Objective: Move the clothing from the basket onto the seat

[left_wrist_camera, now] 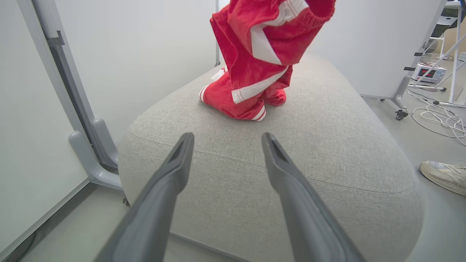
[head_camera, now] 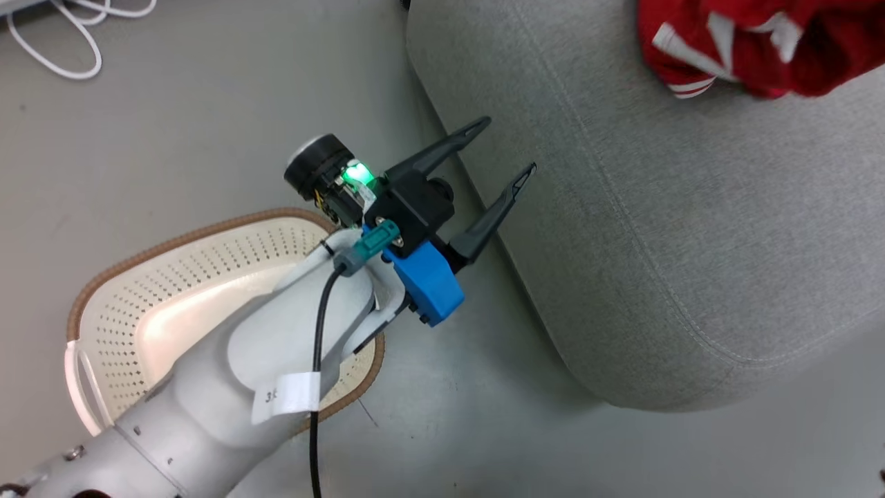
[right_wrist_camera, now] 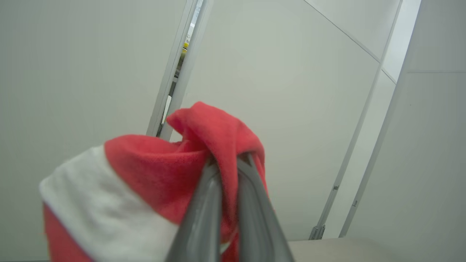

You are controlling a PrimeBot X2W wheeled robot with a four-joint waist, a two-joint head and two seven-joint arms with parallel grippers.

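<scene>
**Hanging red clothing touches down on the grey seat**

The clothing [left_wrist_camera: 255, 69], red with white stripes, hangs with its lower folds heaped on the seat [left_wrist_camera: 327, 145]. I cannot tell whether it is one garment or two. The right gripper [right_wrist_camera: 229, 160] is clamped on a red fold. The left gripper [head_camera: 510, 144] has its fingers spread apart at the seat's edge, just beyond the one basket [head_camera: 138, 297] on the floor. A cable tag [head_camera: 287, 395] carries writing too small to read. One shoe [left_wrist_camera: 442, 176] and white cables [left_wrist_camera: 437, 120] lie on the floor nearby.
</scene>
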